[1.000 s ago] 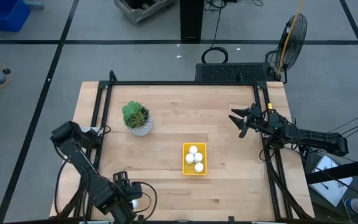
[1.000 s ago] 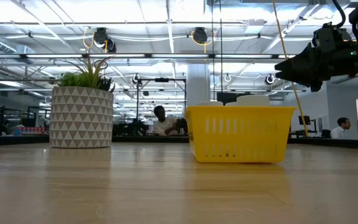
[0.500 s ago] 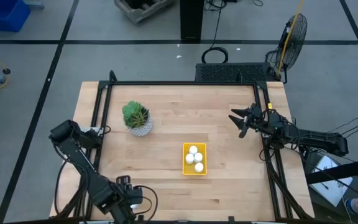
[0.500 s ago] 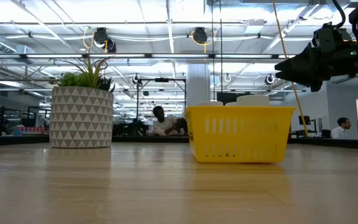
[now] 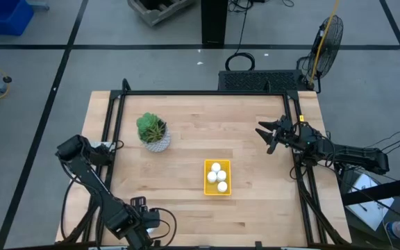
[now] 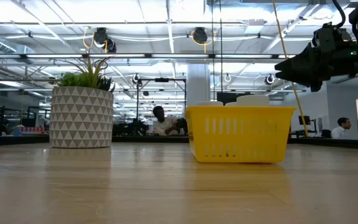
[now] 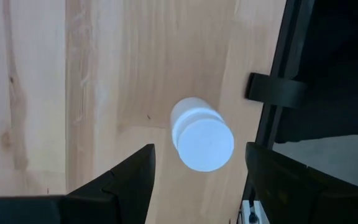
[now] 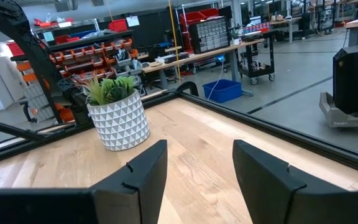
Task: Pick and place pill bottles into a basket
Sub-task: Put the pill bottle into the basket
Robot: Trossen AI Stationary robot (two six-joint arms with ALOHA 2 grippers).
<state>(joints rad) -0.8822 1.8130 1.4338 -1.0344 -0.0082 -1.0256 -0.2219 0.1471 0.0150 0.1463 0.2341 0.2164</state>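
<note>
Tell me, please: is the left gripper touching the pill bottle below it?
Apart. In the left wrist view, bare wood shows between the pill bottle and each finger of the open left gripper.

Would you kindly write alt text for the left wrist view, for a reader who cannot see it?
A small white pill bottle with a white cap stands upright on the pale wooden table, close to its dark edge rail. The left pincer hangs open above it, one dark finger on each side, touching nothing.
</note>
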